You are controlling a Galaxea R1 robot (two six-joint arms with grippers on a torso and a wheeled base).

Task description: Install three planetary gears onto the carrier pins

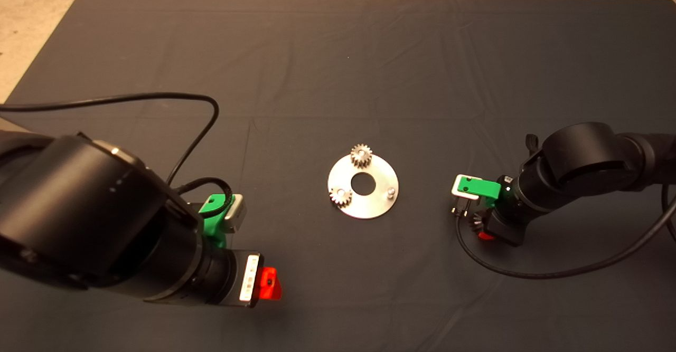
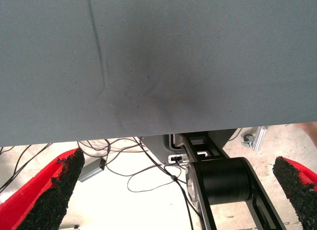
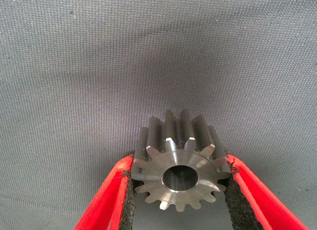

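Observation:
The shiny round disc (image 1: 369, 204) lies at the mat's centre. Two planetary gears sit on its carrier pins, one at the far side (image 1: 361, 155) and one at the near left (image 1: 340, 196). The third pin (image 1: 391, 192) at the right stands bare. My right gripper (image 1: 478, 226) is to the right of the disc, low over the mat. It is shut on the third gear (image 1: 477, 218), which the right wrist view shows clamped between the pads (image 3: 181, 176). My left gripper (image 1: 266, 283) waits at the lower left, open and empty (image 2: 173, 190).
A black cable (image 1: 528, 274) loops over the mat in front of the right arm. Another cable (image 1: 158, 96) arcs over the mat above the left arm. The left wrist view looks past the mat's edge at floor cables and the robot's base (image 2: 223, 180).

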